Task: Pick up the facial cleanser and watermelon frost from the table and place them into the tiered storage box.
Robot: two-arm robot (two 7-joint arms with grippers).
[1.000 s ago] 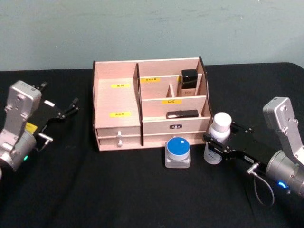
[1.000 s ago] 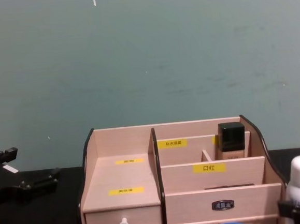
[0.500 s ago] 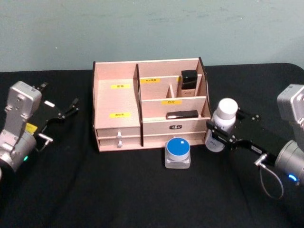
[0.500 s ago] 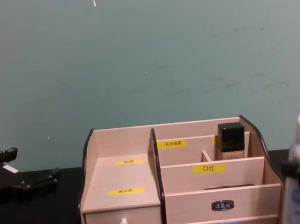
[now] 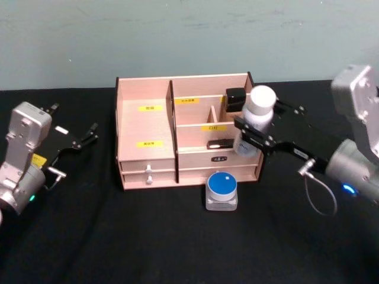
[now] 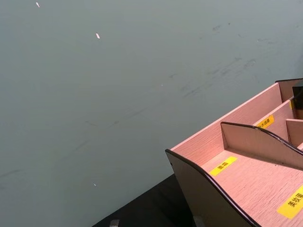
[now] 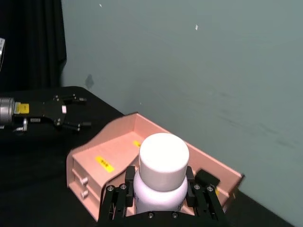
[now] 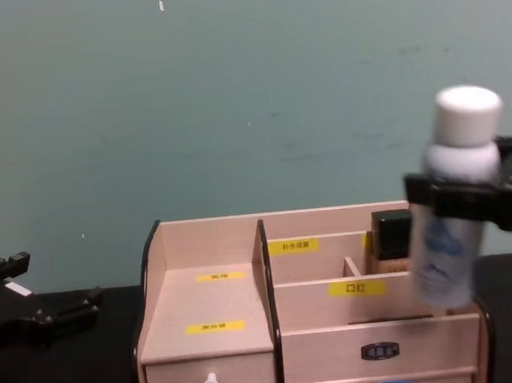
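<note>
Right gripper (image 5: 246,135) is clamped around the body of the cleanser (image 5: 259,106), fingers pressed in from both sides below the white cap. It holds the bottle in the air, close to upright, over the right-hand compartments of the box (image 5: 148,160), just beside a black-capped bottle (image 5: 235,97) standing in a rear compartment. On the black table (image 5: 148,236), the blue-lidded jar (image 5: 222,189) sits just in front of the box. Left gripper (image 5: 92,133) hangs well off to the left, fingers apart, holding nothing.
</note>
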